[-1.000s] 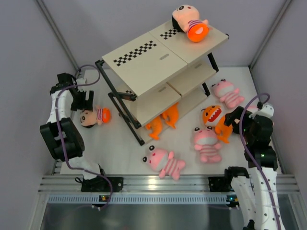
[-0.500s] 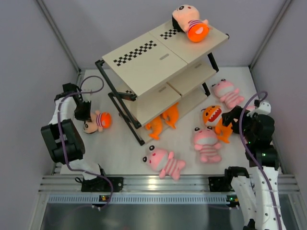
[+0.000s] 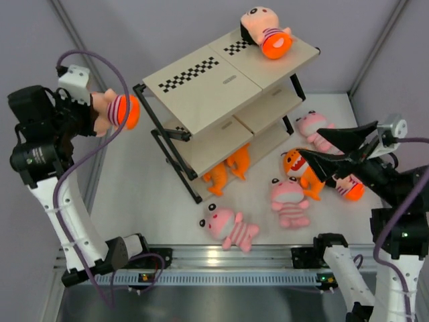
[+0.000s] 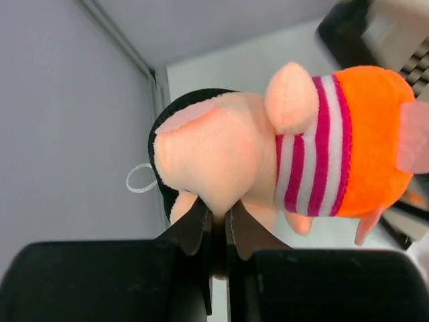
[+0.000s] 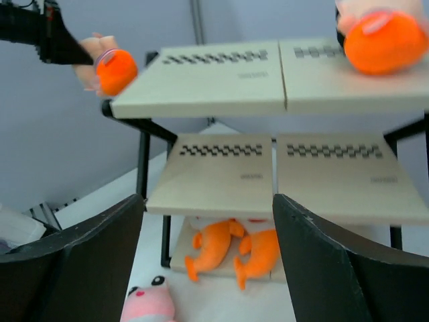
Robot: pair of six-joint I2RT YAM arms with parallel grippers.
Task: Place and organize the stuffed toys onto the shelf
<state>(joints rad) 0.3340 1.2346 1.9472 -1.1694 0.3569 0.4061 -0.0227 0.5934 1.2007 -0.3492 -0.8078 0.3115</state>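
My left gripper (image 3: 92, 114) is shut on the head of a black-haired doll (image 3: 115, 111), held in the air left of the shelf (image 3: 201, 90). In the left wrist view the gripper (image 4: 218, 216) pinches the doll's (image 4: 268, 144) peach face. A second doll (image 3: 265, 30) lies on the top board. My right gripper (image 3: 312, 144) hangs open and empty above an orange toothy creature (image 3: 298, 166). In the right wrist view the gripper (image 5: 208, 198) faces the shelf (image 5: 221, 178), where two orange creatures (image 5: 234, 251) lie on the bottom board.
Three pink striped animals lie on the table: one (image 3: 314, 127) far right, one (image 3: 288, 199) in the middle, one (image 3: 229, 227) near the front. Another doll (image 3: 351, 189) shows partly under my right arm. Grey walls close both sides.
My left gripper closed on the doll and lifted it from the table to top-board height. My right arm rose and swung back, uncovering a doll beneath; its jaws narrowed slightly.
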